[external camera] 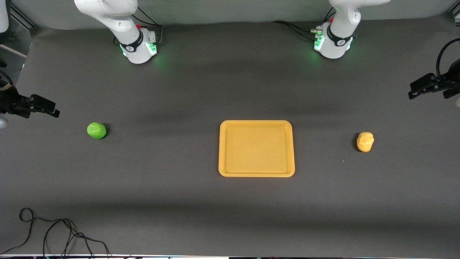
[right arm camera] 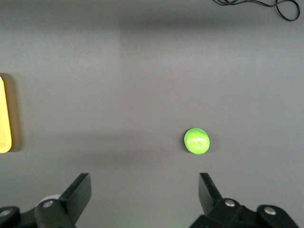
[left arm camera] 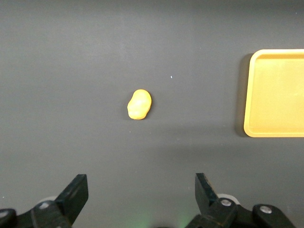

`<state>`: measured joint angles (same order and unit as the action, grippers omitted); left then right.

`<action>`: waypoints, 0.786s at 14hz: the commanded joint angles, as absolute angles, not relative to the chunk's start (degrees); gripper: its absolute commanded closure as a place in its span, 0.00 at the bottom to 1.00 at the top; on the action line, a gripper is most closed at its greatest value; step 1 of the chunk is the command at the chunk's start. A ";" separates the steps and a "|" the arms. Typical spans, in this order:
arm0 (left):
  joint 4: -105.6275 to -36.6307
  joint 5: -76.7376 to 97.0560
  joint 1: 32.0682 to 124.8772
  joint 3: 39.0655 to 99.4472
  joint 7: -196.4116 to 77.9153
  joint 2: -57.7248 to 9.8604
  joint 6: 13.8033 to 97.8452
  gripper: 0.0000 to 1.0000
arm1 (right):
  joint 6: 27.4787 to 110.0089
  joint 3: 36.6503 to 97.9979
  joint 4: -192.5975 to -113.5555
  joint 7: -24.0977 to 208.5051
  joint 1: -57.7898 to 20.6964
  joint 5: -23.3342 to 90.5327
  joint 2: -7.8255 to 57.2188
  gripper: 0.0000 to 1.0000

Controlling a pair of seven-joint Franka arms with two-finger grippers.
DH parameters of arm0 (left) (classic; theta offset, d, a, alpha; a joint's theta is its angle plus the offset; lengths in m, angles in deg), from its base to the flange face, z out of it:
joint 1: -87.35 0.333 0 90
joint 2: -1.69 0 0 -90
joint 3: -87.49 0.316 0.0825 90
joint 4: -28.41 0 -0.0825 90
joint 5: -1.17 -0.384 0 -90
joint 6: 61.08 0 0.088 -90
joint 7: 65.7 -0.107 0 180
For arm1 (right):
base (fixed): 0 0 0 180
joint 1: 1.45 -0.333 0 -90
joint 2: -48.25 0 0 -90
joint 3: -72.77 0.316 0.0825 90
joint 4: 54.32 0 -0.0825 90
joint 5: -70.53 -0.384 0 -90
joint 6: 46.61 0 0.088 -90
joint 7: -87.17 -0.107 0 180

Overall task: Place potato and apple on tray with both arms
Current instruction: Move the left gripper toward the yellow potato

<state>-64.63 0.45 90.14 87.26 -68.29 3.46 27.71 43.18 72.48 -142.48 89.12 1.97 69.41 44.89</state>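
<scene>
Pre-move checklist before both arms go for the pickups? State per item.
1. Left gripper open: ok, fingers spread wide, nothing between them.
2. Right gripper open: ok, fingers spread wide, nothing held.
3. Potato free to grasp: ok, alone on the mat toward the left arm's end, apart from the tray.
4. Apple free to grasp: ok, alone on the mat toward the right arm's end.
5. Tray ready to receive: ok, nothing in it.
6. Grippers lined up over their targets: not ok, both sit near the table's ends, short of the potato and apple.
</scene>
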 commanded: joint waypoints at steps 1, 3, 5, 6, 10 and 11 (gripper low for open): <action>-67.04 0.29 91.04 87.05 -69.04 4.59 29.54 0.00 | 42.51 72.69 -141.07 88.23 2.24 68.60 44.29 0.00; -67.91 0.29 91.13 87.05 -69.04 4.50 30.50 0.00 | 42.51 72.69 -141.07 88.23 2.24 68.60 44.38 0.00; -71.50 0.29 91.74 87.05 -69.04 4.33 35.22 0.00 | 42.51 72.69 -141.07 88.23 2.33 68.60 44.38 0.00; -73.61 0.29 92.09 87.05 -69.04 4.24 37.95 0.00 | 42.51 72.69 -141.07 88.23 2.33 68.60 44.38 0.00; -80.74 -0.06 91.92 86.97 -69.04 -0.39 49.65 0.00 | 42.51 72.69 -141.07 88.23 2.33 68.60 44.29 0.00; -81.19 -0.06 92.00 86.97 -69.04 -3.03 51.49 0.00 | 42.51 72.69 -141.07 88.23 2.33 68.60 44.29 0.00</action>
